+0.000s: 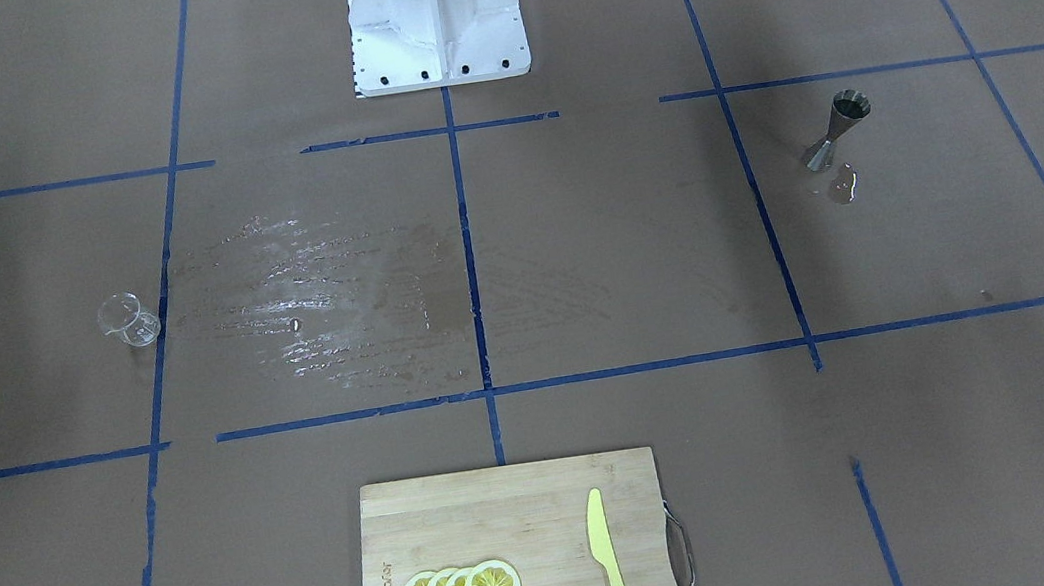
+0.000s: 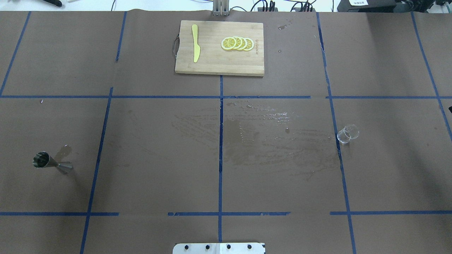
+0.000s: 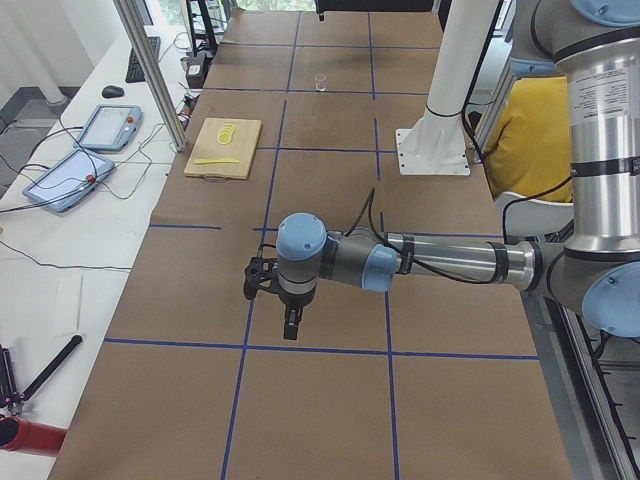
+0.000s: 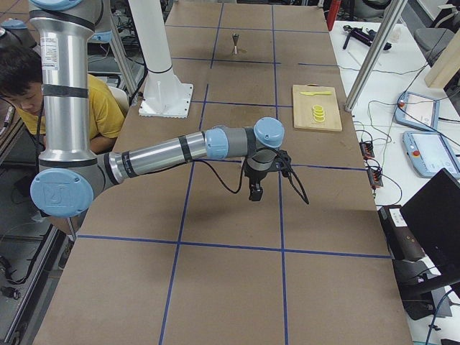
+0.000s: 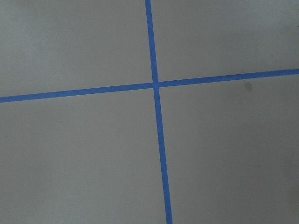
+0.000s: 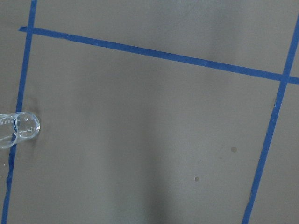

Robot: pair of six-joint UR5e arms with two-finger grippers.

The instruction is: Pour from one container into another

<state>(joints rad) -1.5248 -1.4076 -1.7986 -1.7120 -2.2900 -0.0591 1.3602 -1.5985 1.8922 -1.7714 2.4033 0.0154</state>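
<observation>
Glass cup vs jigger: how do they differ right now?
Material: the glass cup is clear; the jigger is opaque silvery metal.
Shape: the glass cup is a squat cylinder; the jigger is two cones joined at a narrow waist.
Place: the glass cup is on the robot's right; the jigger on its left, by a small puddle.
Shared: both small and upright.

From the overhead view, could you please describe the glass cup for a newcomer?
Start at the wet smear in the table's middle and go right across the blue tape line. The small glass cup stands just beyond it, the only transparent thing; the jigger is metal.
</observation>
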